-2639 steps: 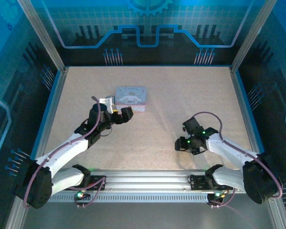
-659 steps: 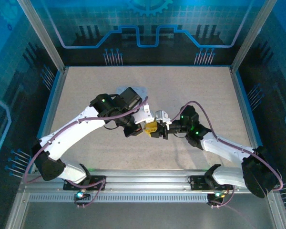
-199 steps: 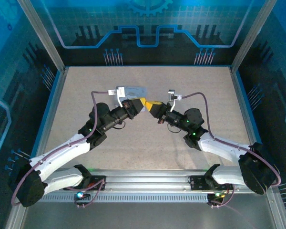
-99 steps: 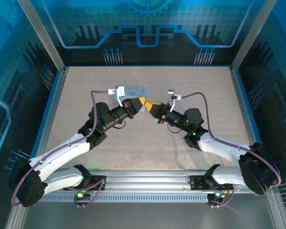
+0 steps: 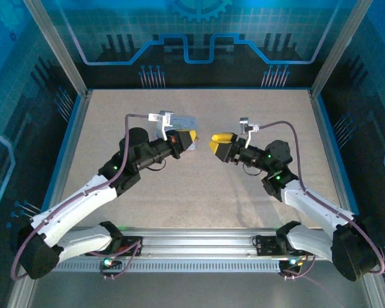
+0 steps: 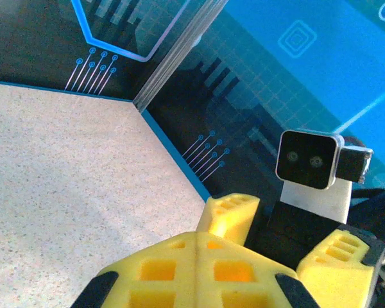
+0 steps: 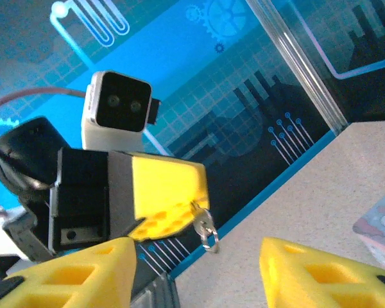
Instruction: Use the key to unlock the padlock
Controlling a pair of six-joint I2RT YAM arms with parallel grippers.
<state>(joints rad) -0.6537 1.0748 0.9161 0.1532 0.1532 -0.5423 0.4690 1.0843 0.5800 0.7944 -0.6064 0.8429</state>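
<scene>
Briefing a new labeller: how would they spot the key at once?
In the right wrist view, find the left claw, the yellow block beside a white camera. The key pokes from its shut tip: the only silvery sliver there, with a small ring dangling.

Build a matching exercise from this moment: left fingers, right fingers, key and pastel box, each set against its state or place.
Things:
1. left fingers
2. right fingers
3. key
4. box

States or places:
a. spread apart, holding nothing
b. lying flat on the table
c. shut together
d. dangling from yellow fingertips

Pairs: 1-c, 2-a, 3-d, 4-b
</scene>
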